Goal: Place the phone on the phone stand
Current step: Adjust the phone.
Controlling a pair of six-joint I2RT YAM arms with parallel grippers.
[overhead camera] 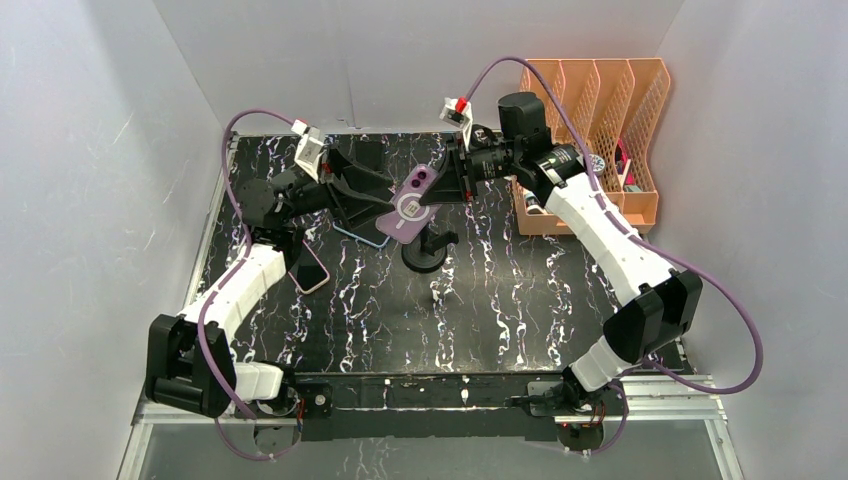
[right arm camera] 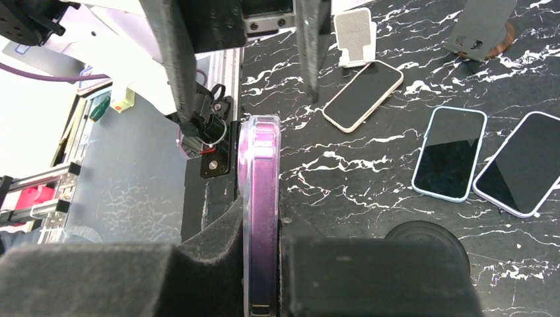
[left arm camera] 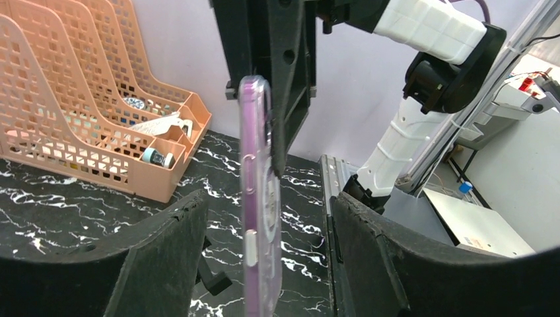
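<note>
**Right Gripper Clamping Phone Over Stand; Left Gripper Open**

The right gripper (overhead camera: 447,188) is clamping the phone (overhead camera: 408,207) between its closed pads, one pad pressing on each face, as the right wrist view shows edge-on. The left gripper (overhead camera: 368,198) is standing wide, and its fingers (left arm camera: 165,254) are flanking the phone with a clear gap on either side, touching neither face.

The phone is hanging in the air, tilted, above and just beside the black round-based phone stand (overhead camera: 426,252) on the marbled table (overhead camera: 500,320). It is wearing a purple translucent case. Its back is facing upward, showing two camera lenses and a pale ring.
</note>
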